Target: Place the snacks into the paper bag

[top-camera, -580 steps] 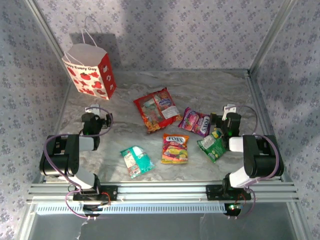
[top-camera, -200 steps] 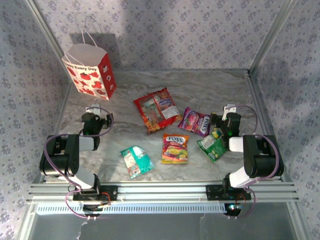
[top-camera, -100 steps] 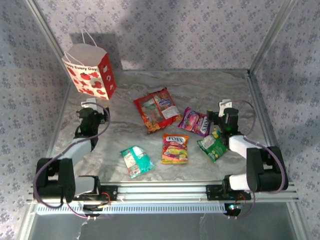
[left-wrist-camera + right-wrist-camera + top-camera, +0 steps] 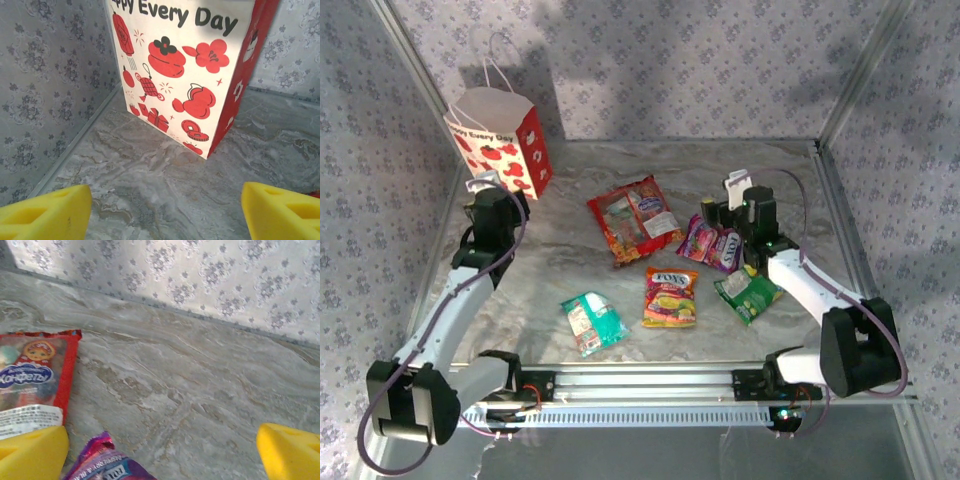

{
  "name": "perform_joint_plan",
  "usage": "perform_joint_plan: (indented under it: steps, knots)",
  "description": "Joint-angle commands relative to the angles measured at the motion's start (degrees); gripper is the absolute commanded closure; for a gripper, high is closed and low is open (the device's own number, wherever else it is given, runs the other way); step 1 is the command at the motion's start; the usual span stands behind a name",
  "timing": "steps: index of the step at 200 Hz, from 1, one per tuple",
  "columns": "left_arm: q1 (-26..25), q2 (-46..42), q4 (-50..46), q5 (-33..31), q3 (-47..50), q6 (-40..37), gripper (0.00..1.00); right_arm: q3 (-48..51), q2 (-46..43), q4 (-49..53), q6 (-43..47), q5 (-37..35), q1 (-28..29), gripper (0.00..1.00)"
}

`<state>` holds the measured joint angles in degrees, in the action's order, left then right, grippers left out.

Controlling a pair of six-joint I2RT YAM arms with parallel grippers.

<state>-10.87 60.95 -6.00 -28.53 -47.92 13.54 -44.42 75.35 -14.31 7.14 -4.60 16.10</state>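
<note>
Left arm [image 4: 445, 305] outstretched, left claw [image 4: 162, 212] wide before the paper bag [image 4: 185, 75]; right arm [image 4: 802, 287] outstretched, right claw [image 4: 162, 452] wide over purple-pink packet [image 4: 107, 464]

Five snacks [image 4: 633, 218] (each different colour); one paper bag [image 4: 498, 145].

A lab-style robot test booth: aluminium frame rails [image 4: 650, 380], floral-papered panels [image 4: 720, 60], marble-look tabletop [image 4: 620, 170].

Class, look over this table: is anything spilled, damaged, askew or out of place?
Nothing stands out. The paper bag stands upright in the far-left corner, and the snacks lie flat and whole, scattered across the table.
</note>
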Motion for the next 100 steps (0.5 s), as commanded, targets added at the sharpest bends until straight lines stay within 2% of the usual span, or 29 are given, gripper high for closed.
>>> perform_joint_plan:
  steps: [1, 19, 47, 100]
  knots:
    - [-1.5, 0.7, -7.2, -5.5, -5.9, 3.6, 0.22, -5.2, 1.9, 3.9, 1.3, 2.0, 1.7, 0.02]
    - [-1.8, 4.8, -15.0, -8.5, -12.8, 7.6, 0.3, -8.1, 3.7, 5.5, 1.3, 2.4, 2.8, 0.02]
    - [-2.0, 12.9, -27.0, -10.3, -28.0, 12.0, 0.27, -9.5, 4.6, 4.3, 0.5, 0.9, 4.8, 0.03]
    - [-2.3, 26.1, -38.8, -14.9, -49.3, 19.0, 0.25, -11.9, 5.3, 4.8, 1.6, 0.8, 7.3, 0.03]
